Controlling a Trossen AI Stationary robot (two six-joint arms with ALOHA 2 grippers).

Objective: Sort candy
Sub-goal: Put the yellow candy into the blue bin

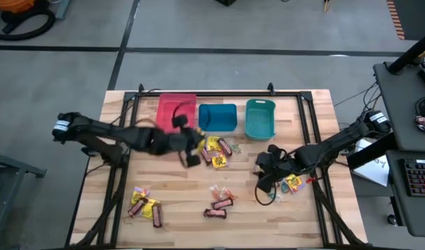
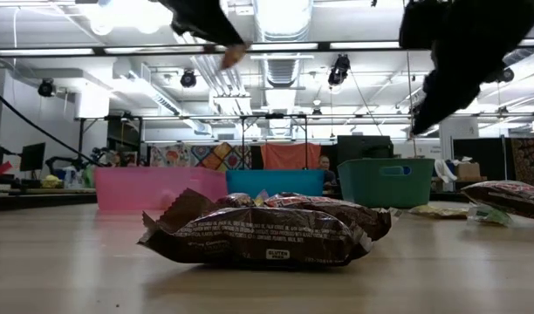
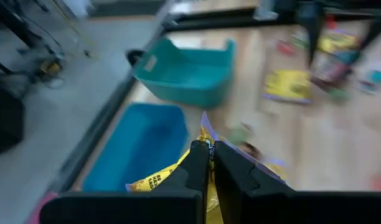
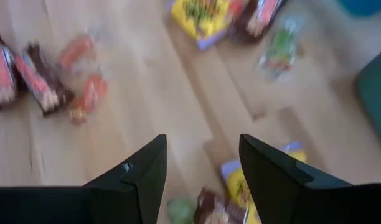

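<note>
Left gripper (image 3: 209, 163) carries a yellow packet (image 3: 159, 180) toward the bins.
Its fingers are clamped shut on the packet; the blue bin (image 3: 137, 146) lies just ahead and below, the nearer drop. Right gripper (image 4: 200, 165) hangs partly open, holding nothing, above loose candy (image 4: 240, 193) near the teal bin (image 1: 260, 118).

Left gripper (image 1: 192, 154) extended mid-table, jaws clamped together; right gripper (image 1: 262, 182) jaws partly open.

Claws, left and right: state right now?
Left claw: shut on a yellow candy packet, near the blue bin.
Right claw: open, holding nothing, above the table.
</note>
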